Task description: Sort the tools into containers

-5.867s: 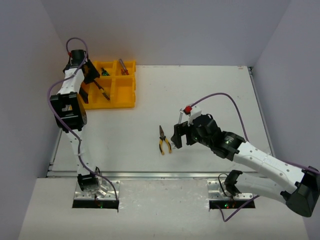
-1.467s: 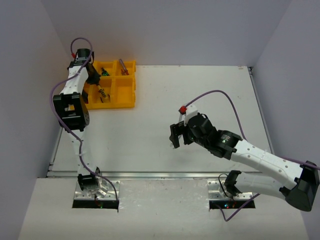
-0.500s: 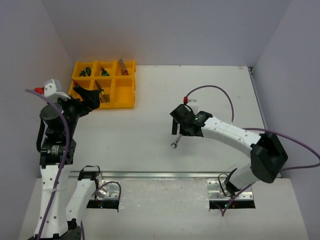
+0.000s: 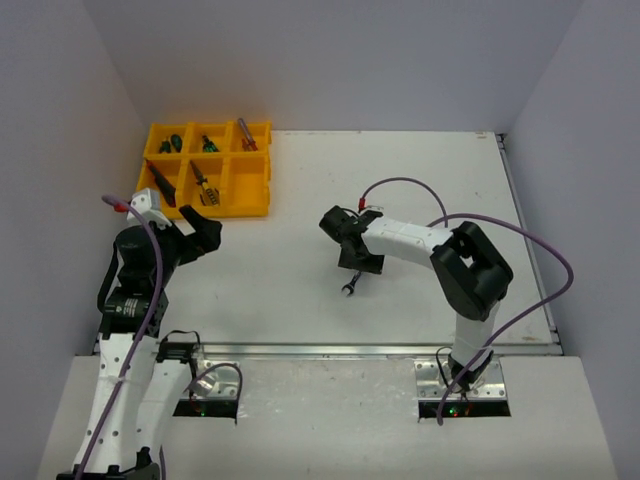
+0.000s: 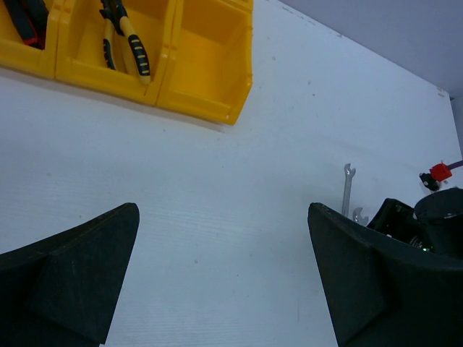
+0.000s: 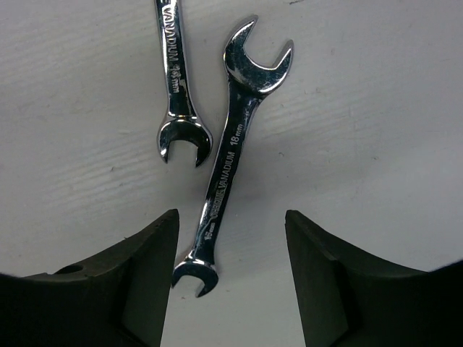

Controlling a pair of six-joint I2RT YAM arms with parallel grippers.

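Two silver wrenches lie side by side on the white table, a larger one [image 6: 231,144] and a smaller one [image 6: 177,87]. My right gripper [image 6: 231,267] is open just above them, with the larger wrench's lower end between its fingertips. In the top view one wrench end [image 4: 349,288] shows below the right gripper [image 4: 358,266]. The yellow tray [image 4: 235,211] stands at the far left and holds green screwdrivers [image 4: 170,144], yellow pliers [image 4: 203,187] and a red-black knife [image 4: 160,183]. My left gripper [image 4: 205,235] is open and empty in front of the tray.
The tray's near right compartment [image 5: 210,50] shows nothing in it. The left wrist view also shows the pliers [image 5: 123,40], a wrench [image 5: 347,189] and the right arm's black wrist [image 5: 427,224]. Grey walls close in the table on three sides.
The left arm has pulled back from the tray toward the near side. The right gripper has come down over the wrenches. The yellow pliers seen on the table at first are gone from there.
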